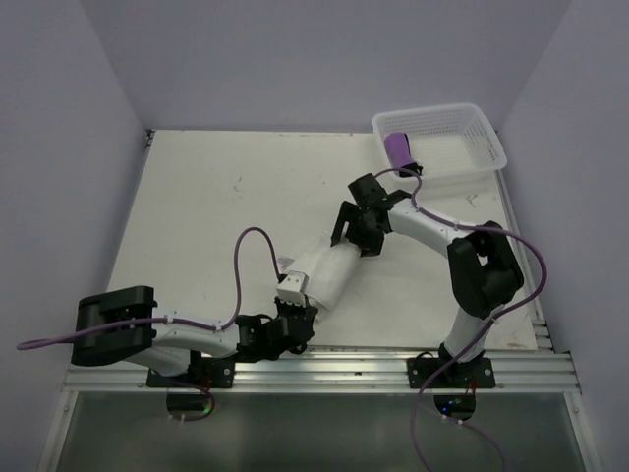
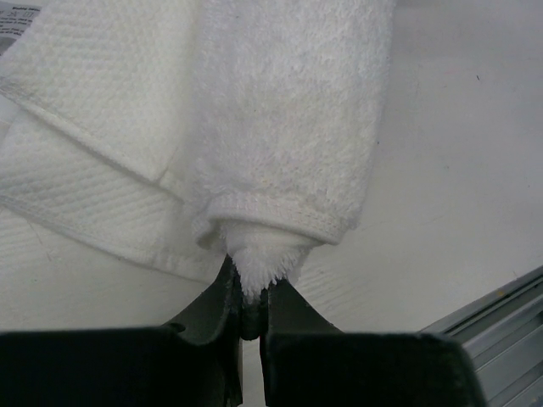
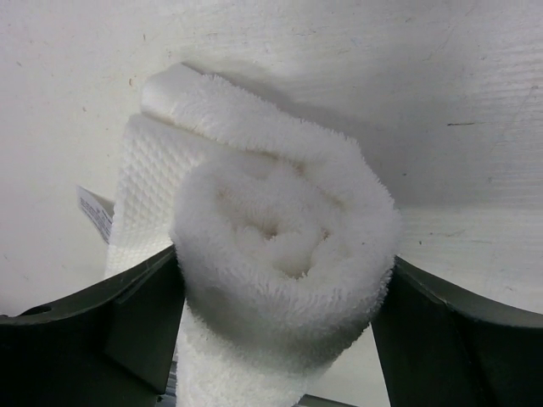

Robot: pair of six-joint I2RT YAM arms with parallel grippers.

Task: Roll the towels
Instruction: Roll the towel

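The large white towel (image 1: 324,270) lies rolled into a short log on the table, running from near left to far right. My left gripper (image 1: 295,307) is at its near end, shut on a tuft of the roll's core (image 2: 259,263), with a flatter waffle-weave layer (image 2: 93,110) beside it. My right gripper (image 1: 352,236) is at the far end and stands open. Its fingers (image 3: 144,314) straddle the spiral end of the white towel (image 3: 284,246) on both sides. The small purple towel (image 1: 400,149) sits rolled in the white basket (image 1: 432,113) at the far right.
The perforated basket stands at the table's far right corner, just beyond the right arm's elbow. An aluminium rail (image 1: 324,369) runs along the near edge, close behind the left gripper. A small label (image 3: 93,212) sticks out of the white towel.
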